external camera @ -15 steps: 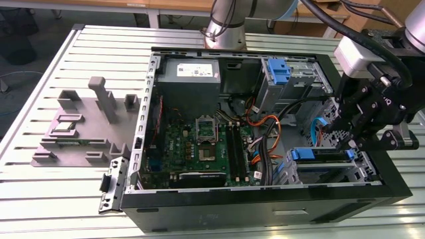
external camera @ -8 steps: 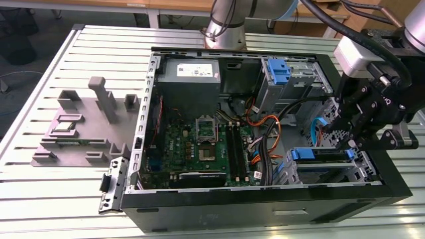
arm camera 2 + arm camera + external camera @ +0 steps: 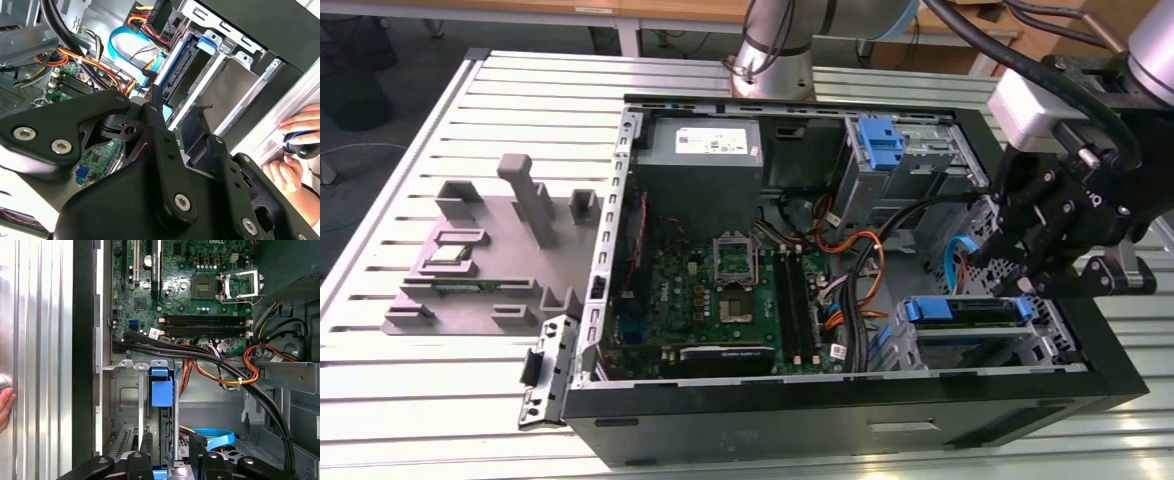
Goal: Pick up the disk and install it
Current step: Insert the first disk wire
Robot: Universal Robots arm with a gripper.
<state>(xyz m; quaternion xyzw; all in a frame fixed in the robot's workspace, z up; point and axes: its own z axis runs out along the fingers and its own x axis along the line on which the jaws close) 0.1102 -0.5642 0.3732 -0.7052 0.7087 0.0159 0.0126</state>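
Evidently the disk [image 3: 161, 390] sits edge-on in the drive cage [image 3: 125, 405] of the computer case [image 3: 761, 425], its blue carrier tab exposed for pushing home; the pincer [image 3: 171, 440] straddles it, fingers [image 3: 146, 442] spread, apparently released rather than gripping.

A black computer case [image 3: 854, 415] lay open on a grey metal tabletop [image 3: 400, 400] with long grooves. Inside it was a green board [image 3: 720, 300], with a grey power box [image 3: 700, 150] next to it. Orange wires [image 3: 230, 383] and a flat blue cable [image 3: 220, 437] ran beside the board. A blue caddy [image 3: 883, 145] sat in a far corner of the case. A grey plastic holder [image 3: 494, 250] stood on the tabletop, at the exterior view's left of the case.
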